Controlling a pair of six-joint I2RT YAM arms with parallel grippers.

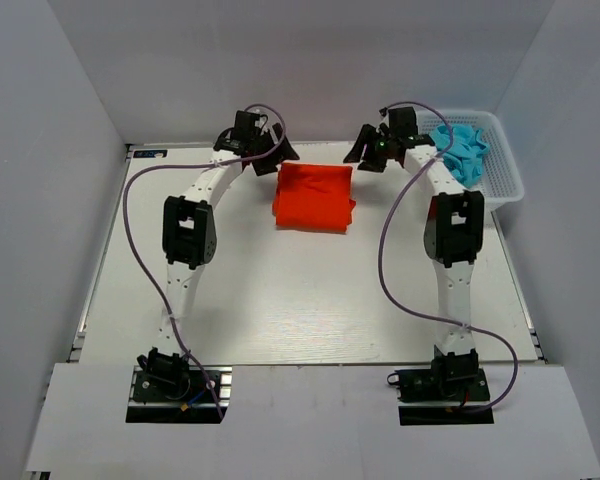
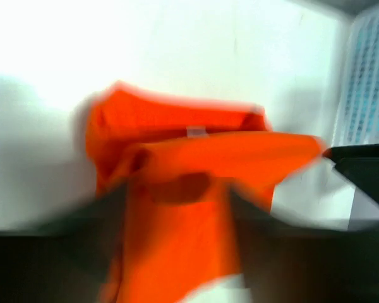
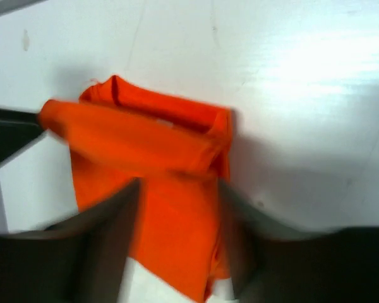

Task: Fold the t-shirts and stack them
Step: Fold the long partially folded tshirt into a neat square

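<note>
From above: orange-red t-shirt (image 1: 314, 196) folded into a compact rectangle, flat on the white table (image 1: 280, 300), toward the far edge and roughly midway between the two arms. Left gripper (image 1: 278, 158) just off its far left corner, right gripper (image 1: 362, 152) just off its far right corner. Too small at this range to tell how the jaws stand or whether either one touches the cloth. Turquoise t-shirt (image 1: 462, 150) bunched in the white mesh basket (image 1: 507, 188) at the far right, beside the right arm (a loose heap, not folded).

From the left wrist, heavily blurred: left gripper (image 2: 177, 211) low over the orange-red t-shirt (image 2: 177, 126), fingers (image 2: 104, 218) standing clearly apart, a moderate gap. Orange cloth showing through that gap, with no pinch on it to be seen, though the blur hides whether a pad brushes the fabric. A loose upper fold running across the shirt toward the black tip of the right gripper (image 2: 360, 167) at the right edge. Basket (image 2: 369, 76) mesh in the upper right corner.

From the right wrist, blurred as well: right gripper (image 3: 177, 218) above the same shirt (image 3: 151, 142), fingers (image 3: 110, 227) parted to a similar width, cloth visible between them, nothing clamped. Shirt resting on the table (image 3: 290, 95), its upper fold stretching left to the dark tip of the left gripper (image 3: 6, 136) at the frame's edge.
</note>
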